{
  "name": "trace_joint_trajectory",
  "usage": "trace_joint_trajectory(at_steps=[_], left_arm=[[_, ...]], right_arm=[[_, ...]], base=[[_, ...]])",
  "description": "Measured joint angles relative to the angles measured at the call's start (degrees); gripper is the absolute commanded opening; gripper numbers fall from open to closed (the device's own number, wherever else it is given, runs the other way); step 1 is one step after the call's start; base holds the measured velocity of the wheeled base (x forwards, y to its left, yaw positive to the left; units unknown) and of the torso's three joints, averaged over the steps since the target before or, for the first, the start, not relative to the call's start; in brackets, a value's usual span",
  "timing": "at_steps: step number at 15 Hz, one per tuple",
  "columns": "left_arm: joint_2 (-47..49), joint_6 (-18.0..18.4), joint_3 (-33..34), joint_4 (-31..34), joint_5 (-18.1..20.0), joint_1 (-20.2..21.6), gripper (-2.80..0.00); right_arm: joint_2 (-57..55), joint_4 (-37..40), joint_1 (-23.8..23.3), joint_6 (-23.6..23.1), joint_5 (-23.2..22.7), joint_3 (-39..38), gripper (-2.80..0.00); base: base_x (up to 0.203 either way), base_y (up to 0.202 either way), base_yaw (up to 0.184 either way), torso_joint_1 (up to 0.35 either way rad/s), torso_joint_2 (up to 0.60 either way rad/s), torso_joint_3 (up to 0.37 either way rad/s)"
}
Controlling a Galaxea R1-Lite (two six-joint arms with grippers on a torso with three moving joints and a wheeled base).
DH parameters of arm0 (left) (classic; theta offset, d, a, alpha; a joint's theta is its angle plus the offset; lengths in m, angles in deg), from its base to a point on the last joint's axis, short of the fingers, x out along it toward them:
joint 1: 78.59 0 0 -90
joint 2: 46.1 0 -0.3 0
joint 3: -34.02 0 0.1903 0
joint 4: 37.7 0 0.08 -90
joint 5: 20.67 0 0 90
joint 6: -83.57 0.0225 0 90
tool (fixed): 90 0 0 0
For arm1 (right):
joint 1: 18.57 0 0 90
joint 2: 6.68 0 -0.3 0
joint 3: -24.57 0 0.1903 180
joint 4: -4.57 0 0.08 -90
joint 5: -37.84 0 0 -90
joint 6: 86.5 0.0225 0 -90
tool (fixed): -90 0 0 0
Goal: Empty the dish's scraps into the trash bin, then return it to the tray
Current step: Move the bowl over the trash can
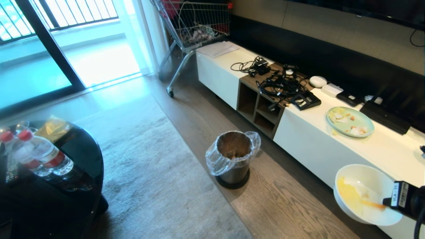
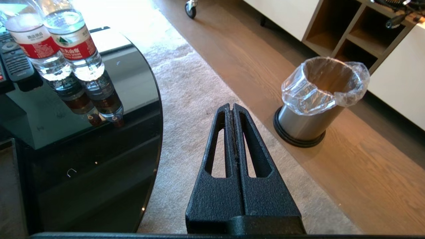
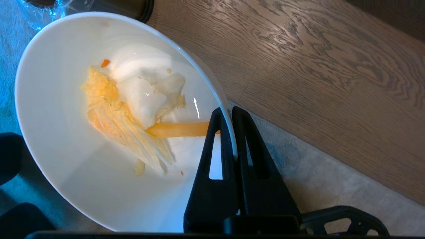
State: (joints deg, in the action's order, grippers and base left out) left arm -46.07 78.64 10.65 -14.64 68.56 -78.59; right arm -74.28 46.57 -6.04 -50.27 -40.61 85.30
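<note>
so right gripper (image 3: 231,114) is clamped on the rim of the white bowl (image 3: 66,139), one finger inside and one outside, bowl held in the air over the wood floor (image 1: 275,199) beside the white cabinet (image 1: 312,146). scraps (image 3: 132,109) of yellow, white and orange food stick to the inside of the bowl. trash bin (image 1: 233,159) stands on the floor to the left of the bowl, apart from it, clear liner over its rim. left gripper (image 2: 232,109) is pressed shut with nothing in it, hanging over the rug (image 2: 186,109) near the black table (image 2: 99,139). green plate (image 1: 350,121) with food bits sits on the cabinet top.
</note>
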Motion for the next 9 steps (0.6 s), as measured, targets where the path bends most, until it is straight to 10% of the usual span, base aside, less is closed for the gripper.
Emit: trace_joint_trajectory(at_steps=[9], left_arm=[[0.0,-0.02,0.0,-0.02,0.0,0.0,-2.8]], right_arm=[[-4.64,-3.59,-0.11,-1.15,0.0,4.34,-2.8]], base=[[0.0,0.0,0.0,0.004,0.0,-0.196]])
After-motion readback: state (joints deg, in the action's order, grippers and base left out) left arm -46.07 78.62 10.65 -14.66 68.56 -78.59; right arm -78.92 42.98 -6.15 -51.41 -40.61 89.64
